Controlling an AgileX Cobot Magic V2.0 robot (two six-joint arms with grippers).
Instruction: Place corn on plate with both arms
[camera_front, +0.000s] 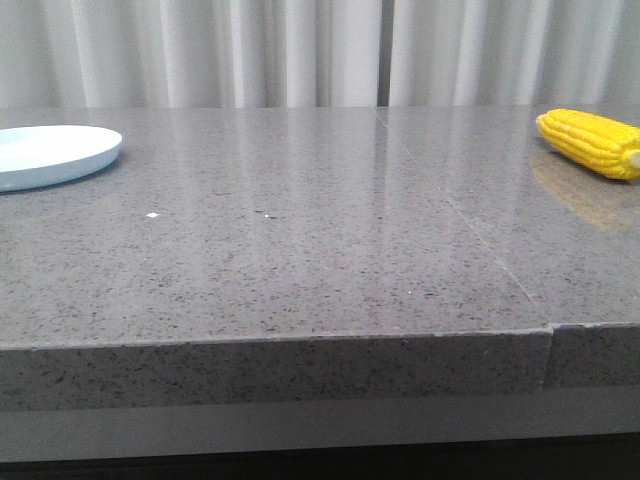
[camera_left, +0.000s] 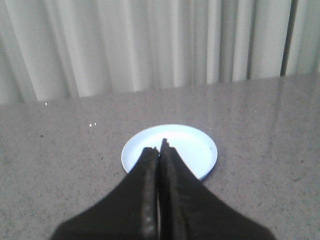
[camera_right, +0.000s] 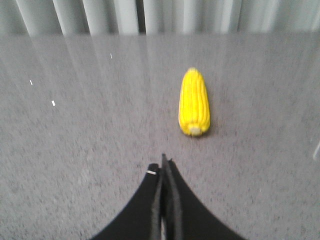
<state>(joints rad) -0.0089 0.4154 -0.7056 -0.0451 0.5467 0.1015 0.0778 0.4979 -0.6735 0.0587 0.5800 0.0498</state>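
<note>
The right gripper is clenched on nothing, its black fingers pressed together above bare table. Just ahead of its tips and a little off their line lies the corn, flat on the stone, pale cut end toward the gripper and tapered tip pointing away. Nothing touches the cob.

The left gripper is likewise clenched and empty. Its tips hang high up and short of the plate, which sits directly ahead of them, bare. There is no contact with the plate.

In the front view neither arm shows; plate and corn lie well apart at opposite edges of the table, curtain behind.

Assessment: the task appears not yet begun. Risks noted:
- The right fingers must open before descent; closed tips would strike and roll the round cob
- The cob lies lengthwise to the gripper and off its centreline; a pinch near the tapered tip would likely slip
- A transfer between arms is probably needed, and a poorly timed release could drop the corn
- The left tips, if lowered, could push the light plate
</note>
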